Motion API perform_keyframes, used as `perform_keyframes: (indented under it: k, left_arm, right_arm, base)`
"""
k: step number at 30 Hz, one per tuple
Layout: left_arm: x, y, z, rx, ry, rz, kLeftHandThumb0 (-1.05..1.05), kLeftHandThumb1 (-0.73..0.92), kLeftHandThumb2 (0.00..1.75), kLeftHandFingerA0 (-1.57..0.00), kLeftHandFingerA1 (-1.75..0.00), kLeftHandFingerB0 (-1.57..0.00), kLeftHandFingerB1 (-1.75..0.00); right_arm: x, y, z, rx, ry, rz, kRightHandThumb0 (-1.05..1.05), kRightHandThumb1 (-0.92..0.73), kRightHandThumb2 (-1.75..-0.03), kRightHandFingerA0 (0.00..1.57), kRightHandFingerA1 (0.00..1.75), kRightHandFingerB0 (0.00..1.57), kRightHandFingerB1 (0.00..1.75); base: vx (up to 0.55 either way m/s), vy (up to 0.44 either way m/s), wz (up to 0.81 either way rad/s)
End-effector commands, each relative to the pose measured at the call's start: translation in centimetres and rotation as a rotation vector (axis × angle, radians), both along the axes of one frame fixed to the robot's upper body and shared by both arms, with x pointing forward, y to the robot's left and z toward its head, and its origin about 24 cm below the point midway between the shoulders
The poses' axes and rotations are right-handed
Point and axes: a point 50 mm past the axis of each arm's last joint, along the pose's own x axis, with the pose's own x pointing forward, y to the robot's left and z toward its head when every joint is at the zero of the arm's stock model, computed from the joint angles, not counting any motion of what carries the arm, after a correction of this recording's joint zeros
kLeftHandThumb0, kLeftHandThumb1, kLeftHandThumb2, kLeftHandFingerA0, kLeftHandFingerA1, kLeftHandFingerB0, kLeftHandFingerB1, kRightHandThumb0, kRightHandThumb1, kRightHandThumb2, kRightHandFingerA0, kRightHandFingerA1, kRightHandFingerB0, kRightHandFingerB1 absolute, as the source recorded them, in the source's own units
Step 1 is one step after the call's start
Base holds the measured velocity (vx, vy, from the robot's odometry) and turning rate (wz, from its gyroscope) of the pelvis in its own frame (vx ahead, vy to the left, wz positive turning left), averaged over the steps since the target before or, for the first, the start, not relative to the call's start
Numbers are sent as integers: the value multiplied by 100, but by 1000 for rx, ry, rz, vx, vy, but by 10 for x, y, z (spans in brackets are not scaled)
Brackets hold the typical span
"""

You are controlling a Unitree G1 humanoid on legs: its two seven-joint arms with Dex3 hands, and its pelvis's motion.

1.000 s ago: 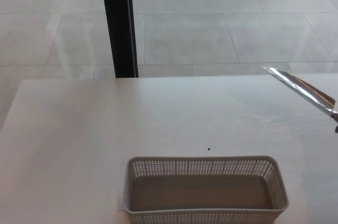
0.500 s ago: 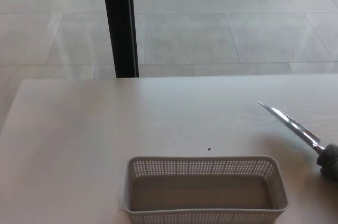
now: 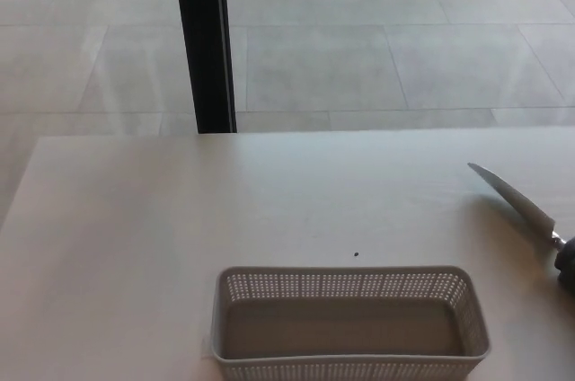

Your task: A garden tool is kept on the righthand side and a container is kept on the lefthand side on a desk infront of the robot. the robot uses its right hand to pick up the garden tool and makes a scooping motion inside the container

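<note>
Garden tool (image 3: pixel 517 200) blade shifted right, away from container (image 3: pixel 350 323).

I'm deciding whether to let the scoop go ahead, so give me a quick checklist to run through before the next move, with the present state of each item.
1. Basket upright, opening facing up: ok.
2. Basket interior free of other things: ok, it looks empty.
3. Tool blade over the basket: not ok; it is out to the basket's right, over the desk.
4. Right hand's hold on the tool: cannot tell; only a dark bit at the blade's base shows at the picture's right edge.
5. Desk between blade and basket free of obstacles: ok, only a tiny dark speck beyond the basket.
6. Left hand clear of the path: cannot tell, it is out of view.
</note>
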Motion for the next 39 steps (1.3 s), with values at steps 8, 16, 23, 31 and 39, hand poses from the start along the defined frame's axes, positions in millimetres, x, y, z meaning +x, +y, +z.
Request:
perform_keyframes:
  k: [8,16,23,31,39]
  left_arm:
    - [5,7,7,19,-20,-23,-55,64,59,-54,-69,-54,-52]
    - [2,5,5,13,-9,-8,-54,63,59,-57,-67,-53,-50]
    - [-1,6,4,23,14,4,-53,63,59,-56,-61,-55,-48]
    - [-3,4,2,16,12,4,-52,64,59,-56,-64,-55,-49]
    - [-3,3,1,11,-3,29,-50,62,59,-56,-65,-54,-48]
  right_arm:
    - [-8,17,23,-12,-6,199,-105,-76,-113,0,22,0,2]
    - [-26,9,58,21,-165,226,-105,-80,-119,0,20,0,1]
    - [-55,-47,105,-32,-329,100,-105,-80,-122,0,21,0,3]
    - [-120,-130,114,37,-538,-304,-101,-65,-97,0,25,0,18]
    - [-188,-165,28,247,-559,-671,-69,-74,-62,0,17,0,46]
  base:
    - [0,0,0]
    - [0,0,0]
    - [0,0,0]
    - [0,0,0]
    - [0,0,0]
